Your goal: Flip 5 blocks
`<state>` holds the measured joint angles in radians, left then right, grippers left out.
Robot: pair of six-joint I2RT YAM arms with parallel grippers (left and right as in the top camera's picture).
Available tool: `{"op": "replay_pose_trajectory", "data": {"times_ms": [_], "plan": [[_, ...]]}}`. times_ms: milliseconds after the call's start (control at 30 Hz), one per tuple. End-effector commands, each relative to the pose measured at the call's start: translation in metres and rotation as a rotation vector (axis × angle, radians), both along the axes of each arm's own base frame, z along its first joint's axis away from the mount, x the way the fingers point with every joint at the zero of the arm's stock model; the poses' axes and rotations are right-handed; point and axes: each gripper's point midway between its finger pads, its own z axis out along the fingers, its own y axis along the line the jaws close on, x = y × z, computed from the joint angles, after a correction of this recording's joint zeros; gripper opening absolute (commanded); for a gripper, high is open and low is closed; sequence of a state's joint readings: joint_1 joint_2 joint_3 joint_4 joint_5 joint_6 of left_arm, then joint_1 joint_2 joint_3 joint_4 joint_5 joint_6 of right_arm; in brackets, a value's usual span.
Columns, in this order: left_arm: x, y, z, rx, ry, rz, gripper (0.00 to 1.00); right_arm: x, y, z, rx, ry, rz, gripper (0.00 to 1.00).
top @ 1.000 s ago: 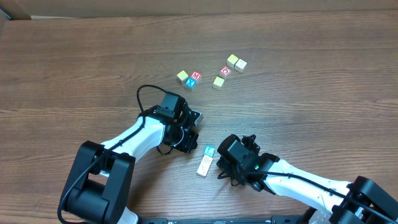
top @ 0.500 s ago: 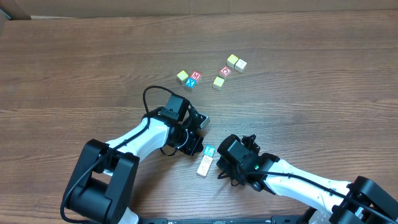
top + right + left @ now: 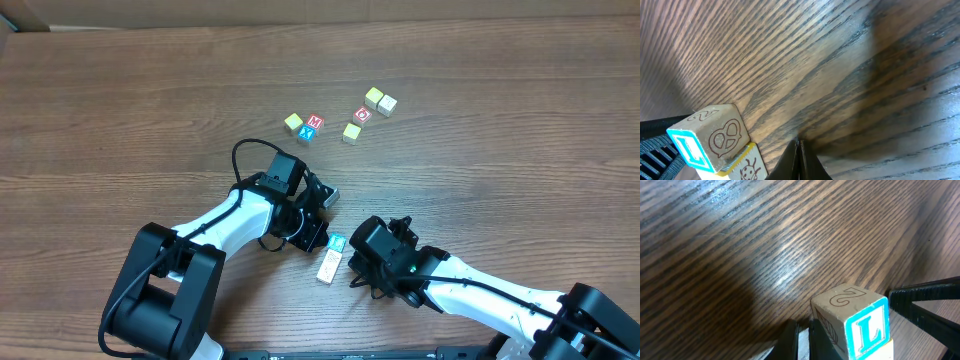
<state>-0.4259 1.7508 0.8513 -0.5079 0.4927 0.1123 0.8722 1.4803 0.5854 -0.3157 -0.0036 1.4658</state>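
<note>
Two claws work low in the overhead frame, both pressed together with nothing between the fingers. Nearest the bottom edge, the right gripper [image 3: 354, 268] sits just beside a short row: two pale blocks [image 3: 327, 268] end to end, with the blue-faced block [image 3: 336, 242] at the row's upper end. It probably stands there as a backstop. Just above and to the left, the left gripper [image 3: 320, 230] brings its closed tip right up to the blue-faced block; whether they touch cannot be told. The cubes are about as wide as the fingertips, so a shut tip likely serves as a pusher to tip one over rather than pinch it. Farther up, right of centre, seven scattered blocks [image 3: 315, 121] lie well apart from both arms, apparently awaiting their turn.
</note>
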Motion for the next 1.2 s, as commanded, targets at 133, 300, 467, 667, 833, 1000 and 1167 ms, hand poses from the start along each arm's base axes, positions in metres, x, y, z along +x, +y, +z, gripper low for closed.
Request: {"op": "replay_pose_trajectory", "data": {"times_ms": [133,300,467,667,833,1000,1167], "plan": [[-0.0191,0.0033,-0.0158,0.021,0.048,-0.051,0.04,-0.0052,-0.0042,-0.0071,-0.02,0.016,0.008,0.04],[-0.019,0.0034,-0.0158,0.021,0.047,-0.051,0.04,-0.0052,-0.0042,-0.0071,-0.02,0.016,0.008,0.04],[-0.0191,0.0033,-0.0158,0.02,0.046,-0.054,0.04,-0.0052,-0.0042,-0.0071,-0.02,0.016,0.008,0.04],[-0.019,0.0034,-0.0158,0.019,0.042,-0.06,0.04,-0.0052,-0.0042,-0.0071,-0.02,0.016,0.008,0.04],[-0.0191,0.0033,-0.0157,0.019,0.04,-0.065,0.04,-0.0052,-0.0042,-0.0071,-0.02,0.016,0.008,0.04],[-0.0192,0.0032,-0.0157,0.017,0.037,-0.071,0.04,-0.0052,-0.0042,-0.0071,-0.02,0.016,0.008,0.04],[-0.0192,0.0032,-0.0157,0.017,0.036,-0.074,0.04,-0.0052,-0.0042,-0.0071,-0.02,0.016,0.008,0.04]]}}
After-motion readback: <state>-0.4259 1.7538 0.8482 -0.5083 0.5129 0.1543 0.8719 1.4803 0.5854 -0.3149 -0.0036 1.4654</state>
